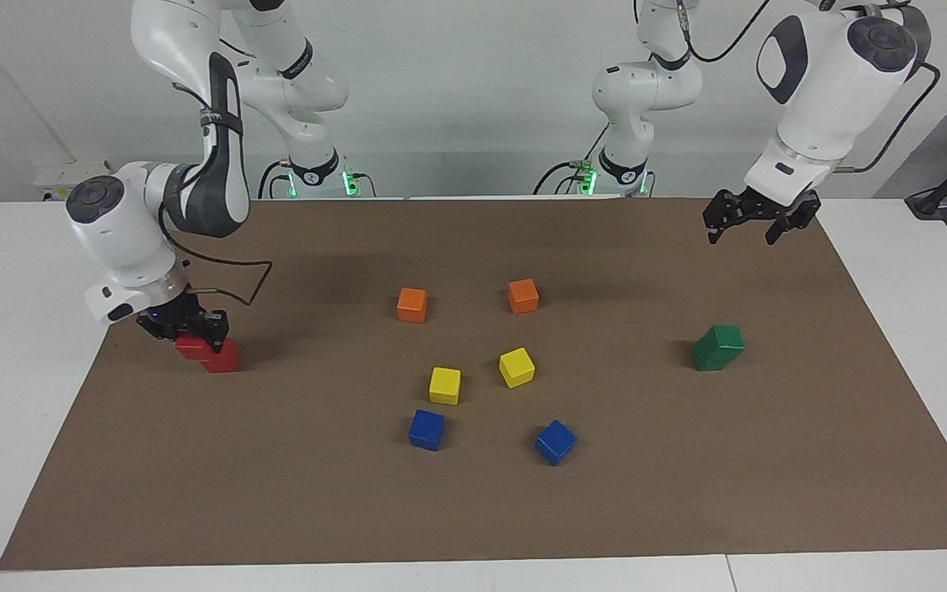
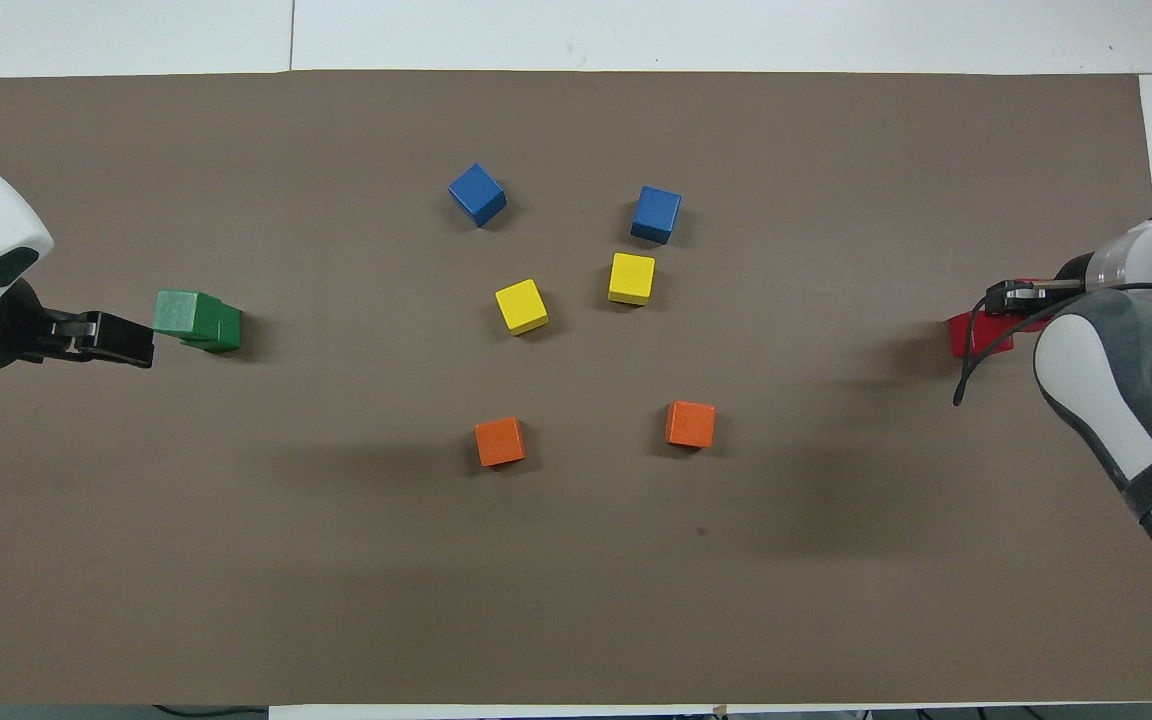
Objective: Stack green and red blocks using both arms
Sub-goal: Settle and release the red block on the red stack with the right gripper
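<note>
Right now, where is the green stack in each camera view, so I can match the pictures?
Facing view: the green stack stands on the brown mat toward the left arm's end, apart from the raised left gripper.
Overhead view: the green stack sits at the mat's left-arm end, just past the left gripper.
Shared landmark: the two yellow cubes mid-mat.

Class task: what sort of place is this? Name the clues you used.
Most likely a robotics lab. Two white robot arms are fixed at a white table covered with a brown mat, where small coloured cubes are scattered, such as a blue cube. The plain wall and trailing cables fit a test bench.
</note>
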`<action>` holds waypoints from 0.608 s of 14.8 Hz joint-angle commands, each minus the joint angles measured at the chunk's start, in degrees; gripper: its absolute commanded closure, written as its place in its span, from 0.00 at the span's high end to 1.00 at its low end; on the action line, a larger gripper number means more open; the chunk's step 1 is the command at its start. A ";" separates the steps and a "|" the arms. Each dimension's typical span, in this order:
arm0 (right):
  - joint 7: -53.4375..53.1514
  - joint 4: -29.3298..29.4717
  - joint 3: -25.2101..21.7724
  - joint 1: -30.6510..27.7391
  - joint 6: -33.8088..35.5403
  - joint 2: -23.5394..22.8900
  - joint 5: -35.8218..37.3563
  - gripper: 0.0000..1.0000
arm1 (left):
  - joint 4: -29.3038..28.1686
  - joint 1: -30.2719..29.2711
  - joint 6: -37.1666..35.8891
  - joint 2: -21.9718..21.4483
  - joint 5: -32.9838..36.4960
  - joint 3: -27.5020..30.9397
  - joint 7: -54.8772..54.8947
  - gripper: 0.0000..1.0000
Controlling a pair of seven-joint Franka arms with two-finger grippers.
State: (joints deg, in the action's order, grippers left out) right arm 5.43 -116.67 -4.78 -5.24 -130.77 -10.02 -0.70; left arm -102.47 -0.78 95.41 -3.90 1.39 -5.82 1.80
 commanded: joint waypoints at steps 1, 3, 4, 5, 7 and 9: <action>0.98 -3.99 1.00 -0.73 -3.52 2.20 -0.01 0.00 | -0.55 2.53 -0.66 -0.41 -0.78 2.57 -0.74 1.00; 0.98 -5.75 1.00 -0.73 -5.98 2.64 -0.01 0.00 | -0.54 3.15 -0.14 0.12 -0.86 3.88 -0.83 1.00; 1.50 -6.11 1.00 -0.73 -6.77 2.64 -0.01 0.00 | 0.24 3.41 -0.66 1.43 -1.12 4.59 -0.83 1.00; 2.12 -6.37 1.00 -0.82 -7.30 2.55 -0.01 0.00 | 3.12 3.50 -1.27 2.74 -2.43 5.03 -0.92 1.00; 2.82 -7.07 1.00 -1.26 -7.92 2.64 -0.01 0.00 | 6.48 3.42 -2.94 4.25 -3.06 4.33 -1.09 1.00; 3.18 -7.69 1.00 -1.26 -8.27 2.81 -0.01 0.00 | 6.49 2.89 -2.95 4.51 -2.89 3.80 -1.27 1.00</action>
State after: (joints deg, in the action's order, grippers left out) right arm 6.61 -121.74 -4.37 -5.46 -137.49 -9.38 -0.69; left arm -98.93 1.42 94.62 -1.30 -0.56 -2.36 1.59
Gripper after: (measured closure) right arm 0.454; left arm 0.000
